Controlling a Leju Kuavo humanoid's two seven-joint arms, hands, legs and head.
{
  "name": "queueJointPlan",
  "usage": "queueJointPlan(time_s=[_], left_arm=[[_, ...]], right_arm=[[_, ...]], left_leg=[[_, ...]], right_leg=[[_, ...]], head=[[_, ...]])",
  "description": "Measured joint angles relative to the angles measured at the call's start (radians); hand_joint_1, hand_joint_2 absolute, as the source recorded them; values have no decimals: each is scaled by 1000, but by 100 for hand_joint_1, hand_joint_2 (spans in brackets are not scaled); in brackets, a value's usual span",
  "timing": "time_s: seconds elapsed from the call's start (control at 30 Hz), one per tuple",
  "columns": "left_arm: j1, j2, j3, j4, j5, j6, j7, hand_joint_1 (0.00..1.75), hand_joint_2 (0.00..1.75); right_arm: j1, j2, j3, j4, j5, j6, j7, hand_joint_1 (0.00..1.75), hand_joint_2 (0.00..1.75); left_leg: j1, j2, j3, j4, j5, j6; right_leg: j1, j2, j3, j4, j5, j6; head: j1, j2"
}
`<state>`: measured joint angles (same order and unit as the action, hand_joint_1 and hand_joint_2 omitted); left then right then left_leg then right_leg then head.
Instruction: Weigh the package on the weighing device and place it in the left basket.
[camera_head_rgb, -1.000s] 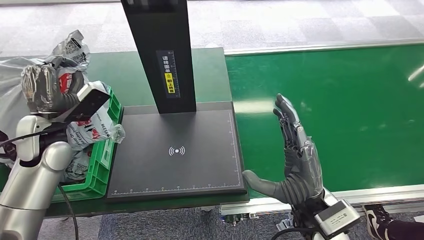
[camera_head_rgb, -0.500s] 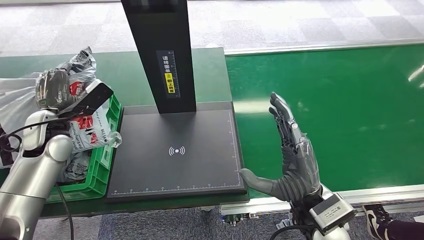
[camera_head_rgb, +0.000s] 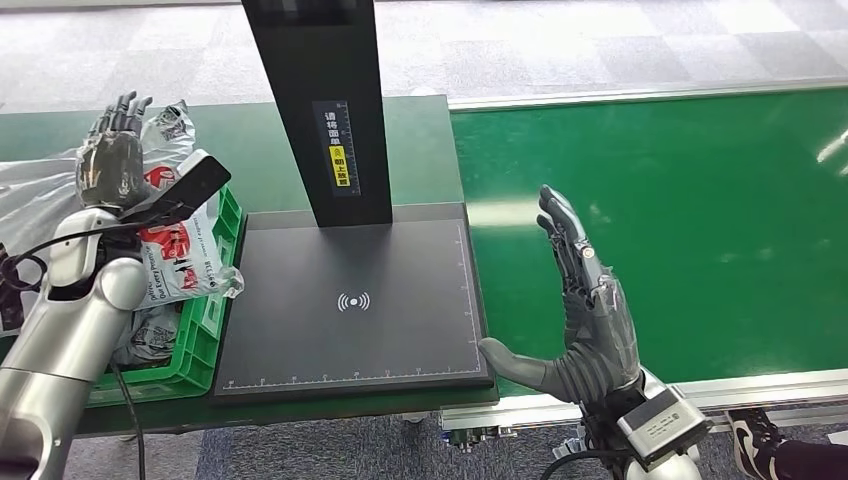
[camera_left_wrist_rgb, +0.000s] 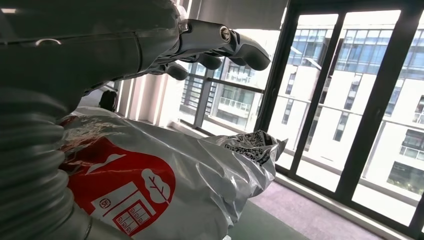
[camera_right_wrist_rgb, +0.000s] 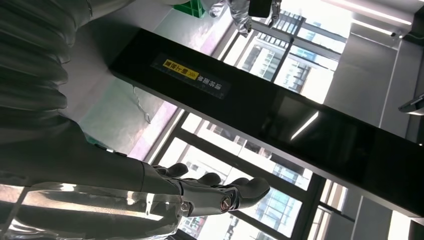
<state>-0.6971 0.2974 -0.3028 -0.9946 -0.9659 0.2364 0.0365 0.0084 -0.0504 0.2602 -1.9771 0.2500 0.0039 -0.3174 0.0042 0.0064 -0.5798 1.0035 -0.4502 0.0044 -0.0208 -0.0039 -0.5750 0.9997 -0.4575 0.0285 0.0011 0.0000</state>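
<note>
On the dark green table (camera_head_rgb: 420, 150) I see the flat black weighing platform (camera_head_rgb: 350, 300) with its upright black column. Left of that platform, the silver plastic package with red print (camera_head_rgb: 180, 250) lies in the green plastic basket (camera_head_rgb: 205, 335), and my left hand (camera_head_rgb: 112, 160) hovers above it, released, fingers spread. My right hand (camera_head_rgb: 590, 310) stands flat and empty just right of the platform, over the bright green conveyor belt (camera_head_rgb: 700, 220).
</note>
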Motion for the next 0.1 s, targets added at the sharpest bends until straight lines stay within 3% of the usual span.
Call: queueJointPlan(time_s=[0.1], left_arm=[[0, 0, -3, 2, 0, 0, 2, 0, 175]], right_arm=[[9, 0, 0, -4, 4, -4, 0, 0, 175]], left_leg=[[0, 0, 0, 0, 0, 0]], right_leg=[[0, 0, 0, 0, 0, 0]], head=[[0, 0]])
